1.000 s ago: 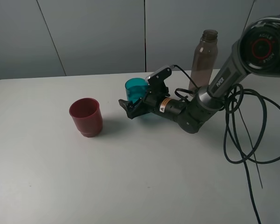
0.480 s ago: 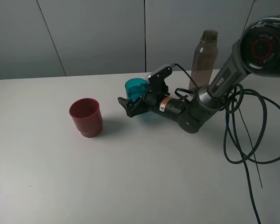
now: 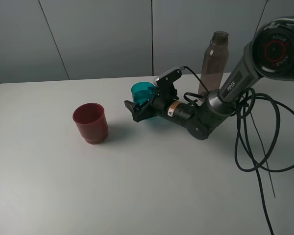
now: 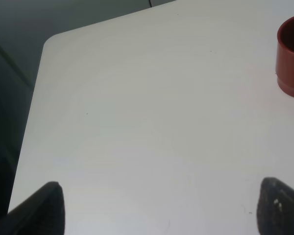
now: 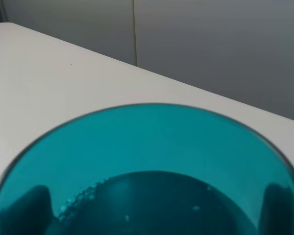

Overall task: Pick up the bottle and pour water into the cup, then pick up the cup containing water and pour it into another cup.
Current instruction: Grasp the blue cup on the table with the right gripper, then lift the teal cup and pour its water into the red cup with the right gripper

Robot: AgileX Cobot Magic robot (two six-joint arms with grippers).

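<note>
Exterior high, grasp: the right gripper (image 3: 138, 107) reached in low from the right edge, its jaws set on either side of the teal cup (image 3: 144, 91), which stood upright near the middle of the surface (image 3: 152, 196), towards the far edge.
Exterior high, target: the dark-red cup (image 3: 90, 123) stood upright towards the left edge, well apart from the teal cup and nearer the camera. Any pour would have to travel that way.
Exterior high, bottle: the bottle (image 3: 214, 61) stood upright and uncapped behind the right arm, by the far edge.
Left wrist, jaws: the left gripper (image 4: 161, 210) hung wide open over bare surface near the left edge, holding and touching nothing. The dark-red cup (image 4: 292, 61) lay ahead and off to one side.
Right wrist, jaws: the teal cup (image 5: 147, 161) filled the frame, mouth up. Dark fingers (image 5: 29, 208) showed through its wall on both sides, seemingly closed against it.
Right wrist, contents: specks like bubbles or droplets lined the inside. The water level could not be read.
Nearer arm: the right, already on the cup.
</note>
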